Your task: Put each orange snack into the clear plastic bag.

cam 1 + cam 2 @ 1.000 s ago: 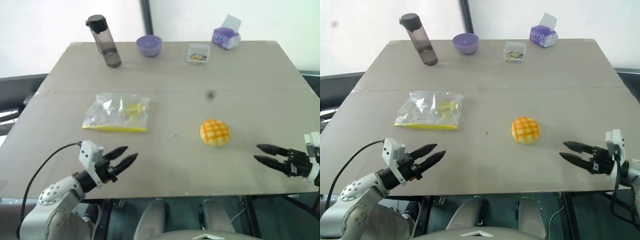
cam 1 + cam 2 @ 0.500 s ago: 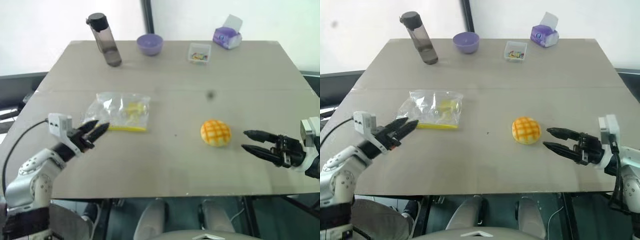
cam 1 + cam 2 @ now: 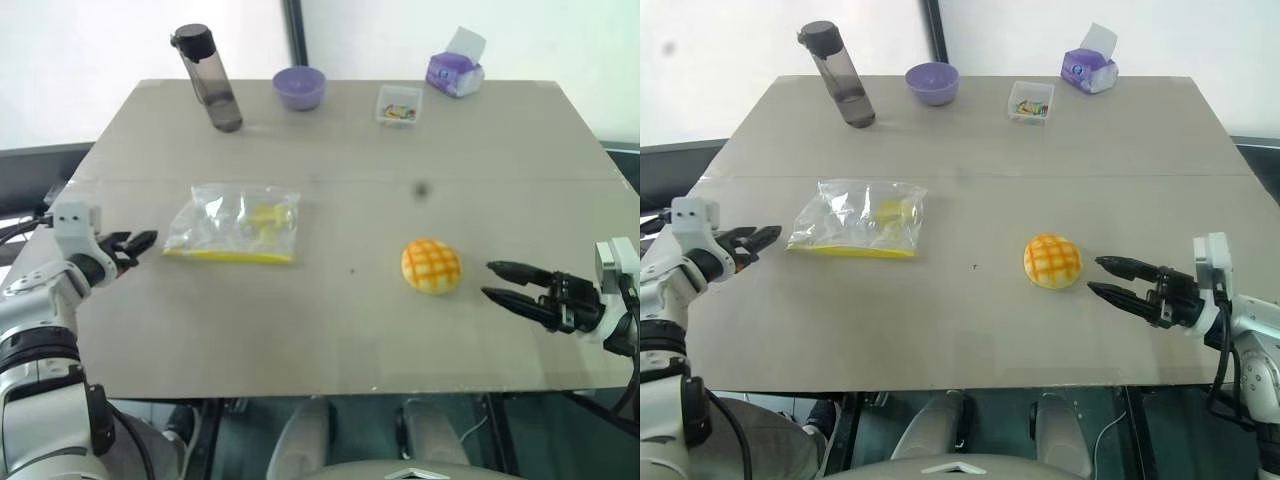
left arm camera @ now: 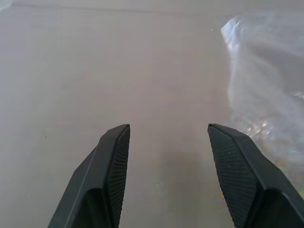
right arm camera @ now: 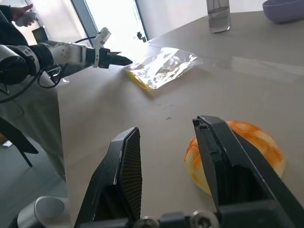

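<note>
Overhead, both fingers spread (empty) — right wrist adds person's hand (image 5: 21, 10).

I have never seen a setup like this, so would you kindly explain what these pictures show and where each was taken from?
This is a two-armed humanoid robot at a table. Two pictures come from cameras on its head, looking down; the other two sit on its wrists, looking along each gripper's black fingers. The left gripper is open beside the clear plastic bag, not touching it. The right gripper is open just short of the orange snack, a bun with a grid pattern. Neither holds anything. At the far edge stand a dark bottle, a purple bowl, a small clear box and a purple tissue box.
</note>
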Action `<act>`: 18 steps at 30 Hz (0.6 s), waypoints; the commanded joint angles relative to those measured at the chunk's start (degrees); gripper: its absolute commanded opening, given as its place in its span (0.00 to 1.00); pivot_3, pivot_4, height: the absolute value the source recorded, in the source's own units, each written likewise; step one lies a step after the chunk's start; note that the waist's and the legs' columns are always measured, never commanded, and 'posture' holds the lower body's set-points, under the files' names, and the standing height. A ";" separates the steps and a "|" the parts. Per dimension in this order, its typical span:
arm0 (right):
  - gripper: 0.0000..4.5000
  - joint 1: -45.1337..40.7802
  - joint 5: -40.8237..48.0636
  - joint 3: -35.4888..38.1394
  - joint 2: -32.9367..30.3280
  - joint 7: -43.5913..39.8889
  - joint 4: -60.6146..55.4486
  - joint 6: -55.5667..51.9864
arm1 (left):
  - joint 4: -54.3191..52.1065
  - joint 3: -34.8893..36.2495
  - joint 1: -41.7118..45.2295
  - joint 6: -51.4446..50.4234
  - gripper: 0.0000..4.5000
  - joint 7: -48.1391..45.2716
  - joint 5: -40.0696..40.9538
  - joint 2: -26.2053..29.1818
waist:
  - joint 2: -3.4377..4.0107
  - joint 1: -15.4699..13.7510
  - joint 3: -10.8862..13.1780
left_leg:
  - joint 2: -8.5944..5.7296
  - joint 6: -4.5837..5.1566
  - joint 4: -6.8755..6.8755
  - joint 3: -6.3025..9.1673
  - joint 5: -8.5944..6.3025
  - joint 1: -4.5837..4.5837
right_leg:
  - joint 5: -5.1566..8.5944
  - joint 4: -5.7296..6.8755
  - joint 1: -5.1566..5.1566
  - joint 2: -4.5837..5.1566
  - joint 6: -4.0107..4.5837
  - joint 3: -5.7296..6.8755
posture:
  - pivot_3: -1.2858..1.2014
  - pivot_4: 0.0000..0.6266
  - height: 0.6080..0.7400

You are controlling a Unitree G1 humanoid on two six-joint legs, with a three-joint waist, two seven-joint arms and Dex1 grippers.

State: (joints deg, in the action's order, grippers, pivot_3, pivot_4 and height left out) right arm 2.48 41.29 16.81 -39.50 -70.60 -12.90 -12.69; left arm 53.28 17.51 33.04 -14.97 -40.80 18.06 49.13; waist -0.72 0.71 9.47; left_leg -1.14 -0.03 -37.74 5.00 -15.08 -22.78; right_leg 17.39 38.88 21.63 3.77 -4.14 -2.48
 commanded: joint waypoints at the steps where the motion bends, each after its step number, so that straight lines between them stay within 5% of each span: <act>1: 0.44 -0.64 0.67 1.20 0.50 0.85 -1.22 0.90 | 6.70 -0.27 5.04 4.72 0.61 -3.30 -1.19 -1.86 | -0.01 -0.14 0.00 | 0.00 0.00 -0.02 0.04 0.00 -0.01 | 0.00 0.00 -0.01 0.00 0.00 0.04 | 0.52 0.24 1.00; 12: 0.44 -0.04 -0.15 0.98 0.79 0.86 -0.82 1.85 | 12.57 -0.97 7.96 2.81 0.61 -18.75 -1.86 -3.45 | 0.01 0.41 -0.02 | -0.04 0.01 -0.08 0.02 0.00 0.02 | 0.00 0.10 -0.02 0.00 0.00 0.03 | 0.52 0.24 1.00; 18: 0.44 0.17 -0.59 0.89 1.15 0.98 -0.41 2.32 | 14.97 0.46 8.66 -3.24 0.61 -19.35 -1.17 -2.07 | 0.03 0.43 -0.03 | -0.04 0.01 -0.16 0.03 0.00 0.02 | 0.00 0.15 -0.03 0.00 -0.01 0.03 | 0.52 0.24 1.00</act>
State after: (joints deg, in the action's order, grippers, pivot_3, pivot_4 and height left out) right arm 2.33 40.63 16.70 -38.39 -69.61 -12.50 -11.63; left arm 66.03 18.03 42.28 -14.67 -60.04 17.25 46.22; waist -0.69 1.14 9.44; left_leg -1.18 -0.02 -37.92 5.03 -15.09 -22.76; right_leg 17.40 39.05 21.60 3.76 -4.14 -2.45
